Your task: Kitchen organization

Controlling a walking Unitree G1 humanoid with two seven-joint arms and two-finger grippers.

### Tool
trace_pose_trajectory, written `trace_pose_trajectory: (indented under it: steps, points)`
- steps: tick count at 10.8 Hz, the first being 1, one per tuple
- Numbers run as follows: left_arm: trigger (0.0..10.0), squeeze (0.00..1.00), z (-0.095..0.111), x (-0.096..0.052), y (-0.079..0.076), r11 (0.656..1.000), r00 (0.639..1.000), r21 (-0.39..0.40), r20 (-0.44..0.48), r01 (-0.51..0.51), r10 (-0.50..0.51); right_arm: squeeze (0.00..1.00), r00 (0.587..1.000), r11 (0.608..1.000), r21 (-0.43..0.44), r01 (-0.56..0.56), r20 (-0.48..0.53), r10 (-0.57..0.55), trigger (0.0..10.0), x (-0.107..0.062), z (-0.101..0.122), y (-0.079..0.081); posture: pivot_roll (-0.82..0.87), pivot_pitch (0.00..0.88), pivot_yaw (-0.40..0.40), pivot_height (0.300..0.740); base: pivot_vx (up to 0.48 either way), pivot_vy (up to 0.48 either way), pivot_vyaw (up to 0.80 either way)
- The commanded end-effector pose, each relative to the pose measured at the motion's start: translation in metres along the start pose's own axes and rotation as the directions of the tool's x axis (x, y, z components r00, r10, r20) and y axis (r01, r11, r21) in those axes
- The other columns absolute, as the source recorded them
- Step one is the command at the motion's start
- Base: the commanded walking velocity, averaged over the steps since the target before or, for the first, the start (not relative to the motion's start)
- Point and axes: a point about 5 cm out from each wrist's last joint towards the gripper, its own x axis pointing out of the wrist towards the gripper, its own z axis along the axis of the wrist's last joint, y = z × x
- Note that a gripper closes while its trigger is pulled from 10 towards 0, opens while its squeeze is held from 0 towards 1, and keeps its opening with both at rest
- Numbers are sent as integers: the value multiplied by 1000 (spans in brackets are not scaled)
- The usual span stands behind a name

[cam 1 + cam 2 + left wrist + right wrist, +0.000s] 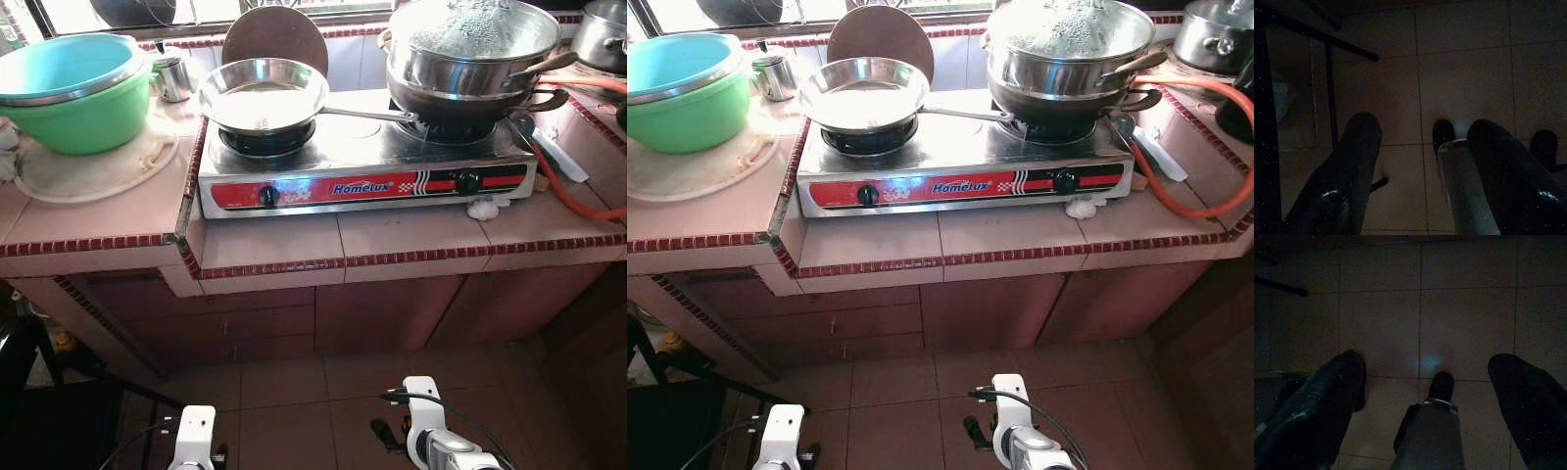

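We stand before the tiled surface [265,240], both arms hanging idle. Our left tool [1420,161] and right tool [1425,391] gape wide, empty, over the floor. The frying pan [263,93] sits on the stove's [362,166] left burner, the stacked pots [470,49] on the right.

Kitchen colours, seen from my head camera.
Stove [362,166] silver steel top, red front band with black knobs, blue Homelux lettering, small black-and-white check patch. Frying pan [263,93] silver. Stacked pots [470,49] silver, lowest one dark brown. Basin [73,93] green outside, turquoise inside. Counter [421,235] pale pink tile, edged with dark red and white checked trim. Hose [573,191] orange. Round board [275,35] brown. Floor [294,392] reddish-brown tile. My arms silver-white, my left gripper [1425,161] and right gripper [1425,391] fingers black.
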Motion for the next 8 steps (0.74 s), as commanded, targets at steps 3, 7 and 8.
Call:
trace_pose_trajectory:
  steps: [3,7,8]
  points:
    - [10000,0,31,4,19,987,996,-148,63,-56,66,0,998,981,-190,29,60,-18,10000,7,33,30,-58,0,69,740,0,0,0]
    - [10000,0,15,3,14,993,999,-109,7,-36,37,0,998,975,-214,66,33,-61,10000,5,23,16,-68,0,66,740,0,0,0]
    - [10000,0,12,2,13,994,1000,-107,-8,-26,25,0,997,976,-205,72,27,-67,10000,4,22,13,-65,2,60,740,0,0,0]
